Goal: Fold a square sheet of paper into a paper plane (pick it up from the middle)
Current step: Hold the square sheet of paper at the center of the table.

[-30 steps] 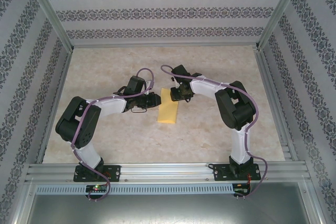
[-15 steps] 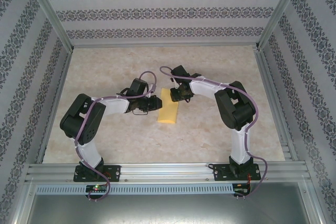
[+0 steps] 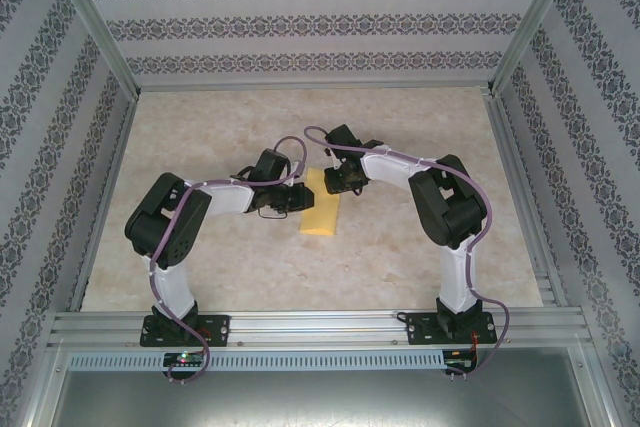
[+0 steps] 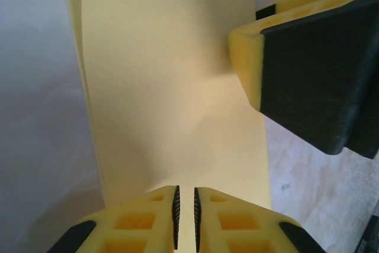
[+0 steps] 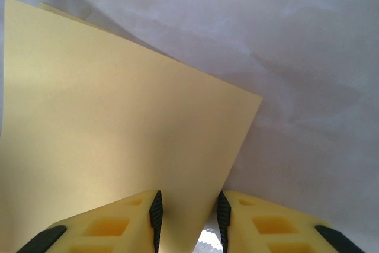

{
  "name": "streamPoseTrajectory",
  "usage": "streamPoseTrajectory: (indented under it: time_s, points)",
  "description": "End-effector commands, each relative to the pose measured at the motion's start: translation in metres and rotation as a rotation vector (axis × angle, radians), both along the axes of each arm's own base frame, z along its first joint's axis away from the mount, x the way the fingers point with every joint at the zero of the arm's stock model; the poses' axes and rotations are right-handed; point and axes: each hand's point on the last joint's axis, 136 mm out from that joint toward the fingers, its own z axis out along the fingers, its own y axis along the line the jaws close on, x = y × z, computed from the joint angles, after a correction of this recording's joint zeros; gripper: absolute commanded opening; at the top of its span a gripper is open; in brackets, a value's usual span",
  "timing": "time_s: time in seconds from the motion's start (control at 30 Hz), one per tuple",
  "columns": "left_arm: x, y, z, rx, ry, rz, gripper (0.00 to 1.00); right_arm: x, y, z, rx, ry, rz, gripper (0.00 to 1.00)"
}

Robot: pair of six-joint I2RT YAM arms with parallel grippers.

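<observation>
The square sheet of paper (image 3: 321, 211) lies as a narrow mustard-yellow folded strip on the table between both arms. My left gripper (image 3: 296, 199) meets its left edge. In the left wrist view its jaws (image 4: 185, 205) stand almost together, and the sheet (image 4: 166, 75) rises in a shallow tent into the thin slit between them. My right gripper (image 3: 336, 183) is at the strip's far right part, and one of its fingers (image 4: 308, 69) rests on the paper. In the right wrist view it (image 5: 188, 217) stands open astride a corner of the sheet (image 5: 106, 117).
The marble-patterned table (image 3: 250, 267) stretches bare to the left, right and front of the paper. Patterned walls and aluminium posts (image 3: 95, 37) box in the back and sides. A metal rail (image 3: 320, 325) runs along the near edge.
The left arm's elbow and wrist have swung to the right, bringing its gripper closer onto the paper's left edge. The right arm and the paper have stayed put.
</observation>
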Motion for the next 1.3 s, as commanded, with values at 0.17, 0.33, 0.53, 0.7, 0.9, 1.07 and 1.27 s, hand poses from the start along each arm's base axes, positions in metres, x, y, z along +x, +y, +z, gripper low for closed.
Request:
streamPoseTrajectory:
  time_s: [0.17,0.33,0.53,0.7,0.9,1.07,1.27]
  points:
    - [-0.008,0.003,-0.023,0.092,0.023,-0.044,0.18,-0.009,-0.001,-0.01,-0.024,0.024,0.011,0.34]
    - [-0.012,0.008,-0.034,0.138,0.035,-0.059,0.17,-0.008,0.001,-0.004,0.013,0.024,-0.006,0.35]
    - [-0.019,0.019,-0.049,0.235,0.049,-0.085,0.17,-0.004,-0.001,0.01,0.084,0.01,-0.042,0.39]
    - [-0.02,0.025,-0.054,0.281,0.048,-0.095,0.17,-0.005,-0.011,0.023,0.149,-0.002,-0.088,0.45]
    - [-0.021,0.026,-0.056,0.312,0.04,-0.114,0.17,-0.022,-0.017,0.037,0.265,0.016,-0.145,0.46]
    - [-0.022,0.026,-0.058,0.32,0.041,-0.123,0.17,-0.037,-0.004,0.044,0.47,0.08,-0.218,0.38]
    - [-0.022,0.025,-0.059,0.32,0.041,-0.131,0.17,-0.051,0.014,0.034,0.596,0.18,-0.254,0.29]
